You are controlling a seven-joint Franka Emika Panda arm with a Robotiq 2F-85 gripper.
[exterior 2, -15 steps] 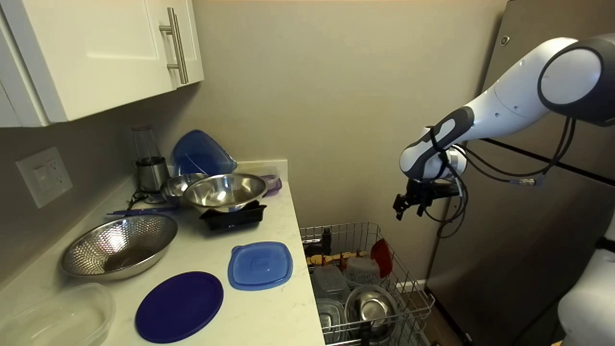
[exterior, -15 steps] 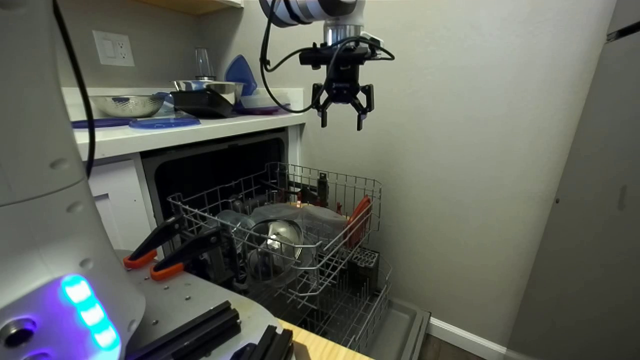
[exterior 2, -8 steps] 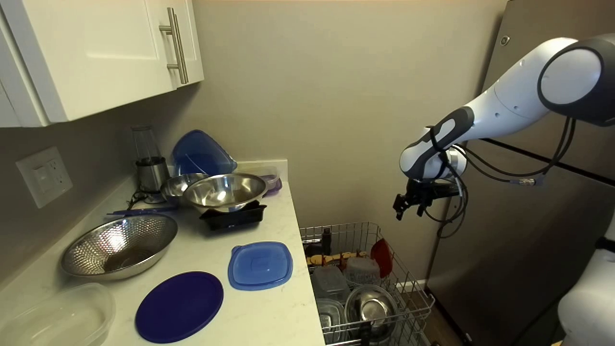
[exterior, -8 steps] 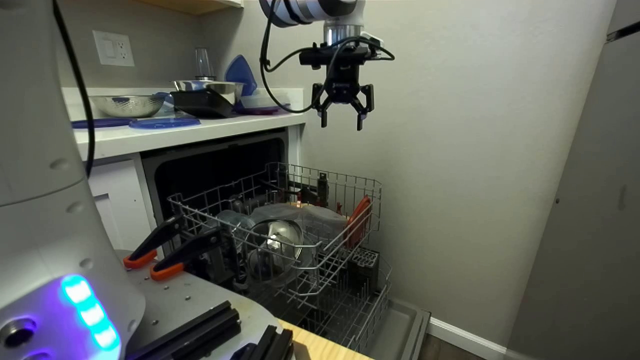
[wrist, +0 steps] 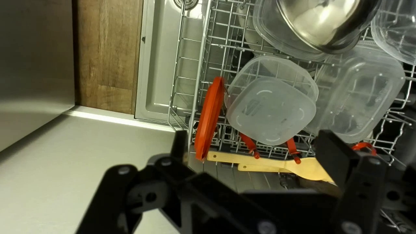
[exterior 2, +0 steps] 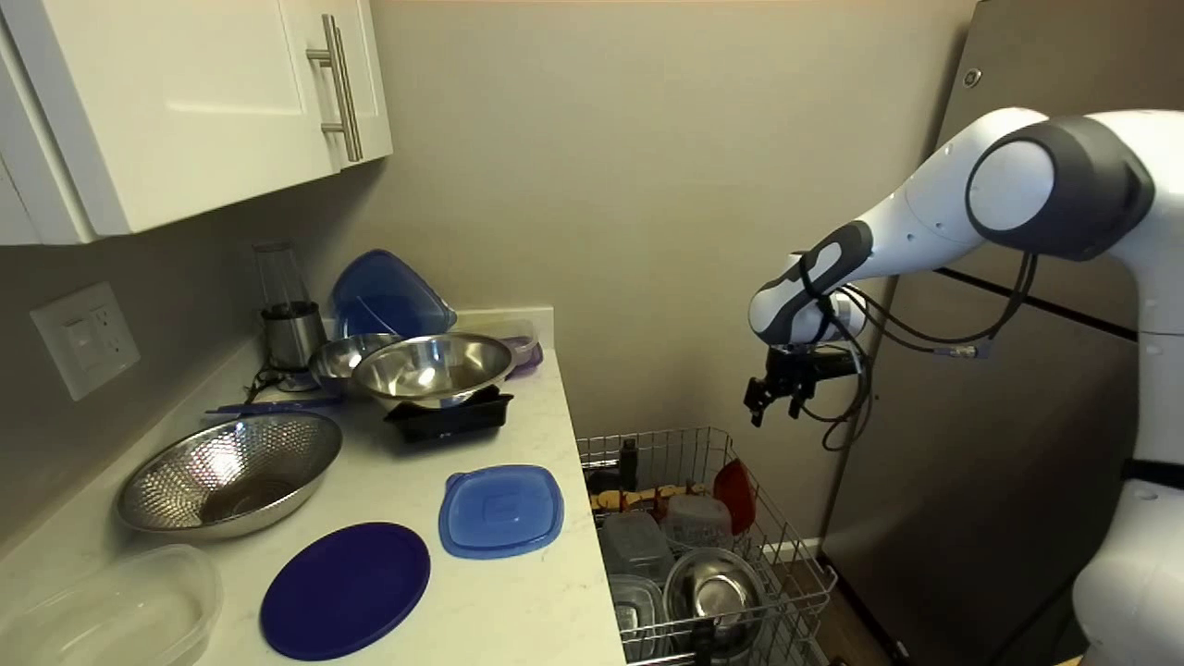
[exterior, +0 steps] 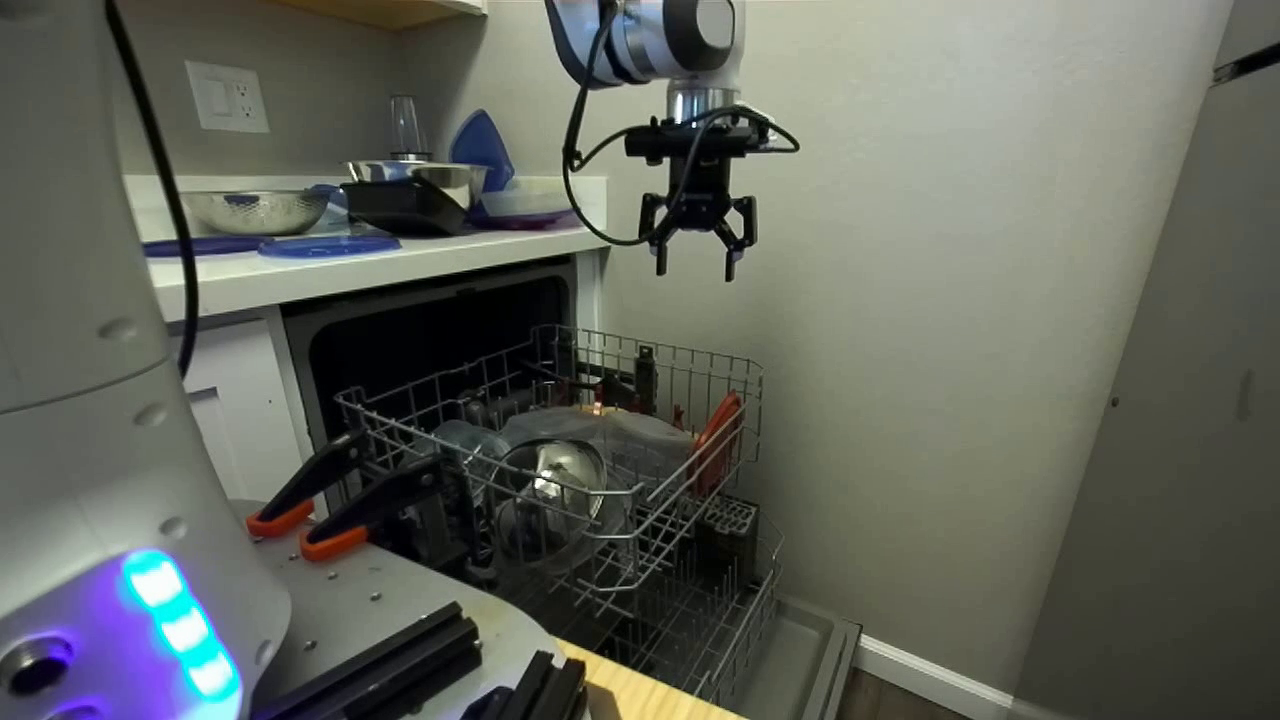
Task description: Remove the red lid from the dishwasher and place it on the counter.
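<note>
The red lid [wrist: 210, 118] isn't out yet; it stands tilted in the dishwasher [exterior: 445, 335], beyond the front edge of the counter [exterior 2: 518, 610]; I have the gripper [exterior: 695, 272] higher up, jaws apart, empty; I judge grasp, lift and placing all remain.

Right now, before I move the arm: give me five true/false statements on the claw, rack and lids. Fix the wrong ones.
1. The claw hangs open, higher than the upper rack. True.
2. In the wrist view, a translucent container sits beside the red lid. True.
3. The upper rack is pushed fully in. False: it is pulled out of the dishwasher.
4. The light blue lid and the round dark blue lid lie flat on the counter. True.
5. The red lid lies on the counter with them. False: it stands tilted on edge in the upper rack.
</note>
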